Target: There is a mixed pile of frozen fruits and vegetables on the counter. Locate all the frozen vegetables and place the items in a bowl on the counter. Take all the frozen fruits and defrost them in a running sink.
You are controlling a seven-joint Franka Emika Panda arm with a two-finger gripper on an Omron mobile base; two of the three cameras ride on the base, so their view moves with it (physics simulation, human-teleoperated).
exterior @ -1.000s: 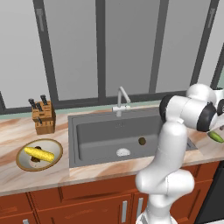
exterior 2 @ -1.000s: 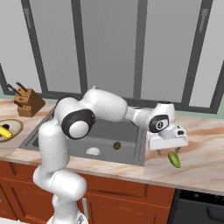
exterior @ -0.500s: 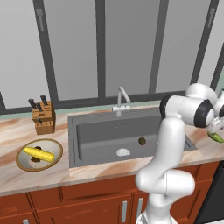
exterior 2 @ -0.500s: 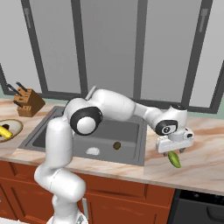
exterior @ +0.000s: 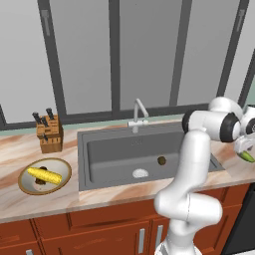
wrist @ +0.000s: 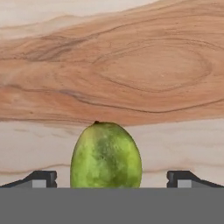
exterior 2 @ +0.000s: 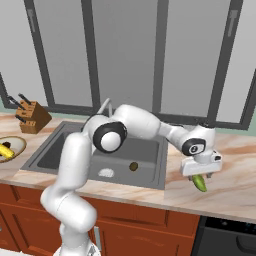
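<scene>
While tool (wrist: pixel 112 177) wide open: green fruit (wrist: pixel 106 155) btwn fingertips, no labels.

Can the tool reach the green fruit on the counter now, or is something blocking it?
Probably yes. The tool is open directly over the green fruit, which sits between its fingertips with space on both sides. Nothing else lies on the counter around it.

Corn cob (exterior: pixel 44 175) in the bowl (exterior: pixel 28 185) left of the sink (exterior: pixel 104 154); a brown fruit in the sink
</scene>
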